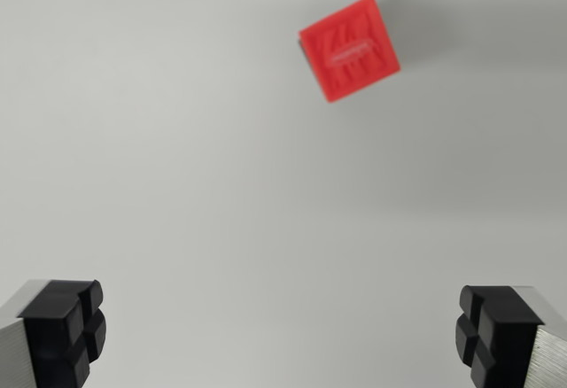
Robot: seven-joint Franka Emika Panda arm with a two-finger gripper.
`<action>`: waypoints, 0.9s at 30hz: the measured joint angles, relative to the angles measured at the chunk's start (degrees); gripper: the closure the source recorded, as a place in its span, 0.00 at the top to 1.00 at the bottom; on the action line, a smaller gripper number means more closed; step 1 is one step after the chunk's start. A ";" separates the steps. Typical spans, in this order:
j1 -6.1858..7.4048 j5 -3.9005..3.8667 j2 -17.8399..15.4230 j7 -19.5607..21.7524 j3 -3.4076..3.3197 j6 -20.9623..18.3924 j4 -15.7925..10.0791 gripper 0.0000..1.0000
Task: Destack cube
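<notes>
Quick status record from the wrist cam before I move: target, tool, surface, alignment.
target: red cube, rotated diamond-wise, slightly blurred
stack: only the top face shows; what lies beneath cannot be told
tool: tool open, nothing between the fingers
surface: plain grey table
alignment: cube sits in the wrist view's upper right, off the tool's centre line

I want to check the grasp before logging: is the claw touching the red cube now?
Apart. The wrist view shows the red cube far up the picture, with bare grey surface between it and the open claw, whose fingers sit at the bottom corners.
</notes>
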 joint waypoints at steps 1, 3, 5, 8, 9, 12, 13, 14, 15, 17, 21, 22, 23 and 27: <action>0.00 0.00 0.00 0.00 0.00 0.00 0.00 1.00; 0.00 0.00 0.00 0.00 0.00 0.00 0.00 1.00; 0.00 0.00 0.00 0.00 0.00 0.00 0.00 1.00; 0.00 0.00 0.00 0.00 0.00 0.00 0.00 1.00; 0.00 0.00 0.00 0.00 0.00 0.00 0.00 1.00; 0.00 0.00 0.02 -0.06 0.00 0.00 0.00 1.00; 0.00 0.00 0.04 -0.13 0.00 0.00 0.00 1.00; 0.00 0.00 0.08 -0.26 0.00 0.00 0.00 1.00; 0.00 0.00 0.14 -0.40 0.00 0.02 0.00 1.00; -0.02 0.00 0.28 -0.70 0.00 0.14 0.00 1.00; -0.14 0.00 0.98 -2.05 -0.01 0.89 0.00 1.00; -0.19 0.00 1.22 -2.54 -0.02 1.09 0.00 1.00; -0.24 0.00 1.49 -3.01 -0.03 1.33 0.00 1.00; -0.48 0.00 2.59 -5.24 -0.07 2.37 0.01 1.00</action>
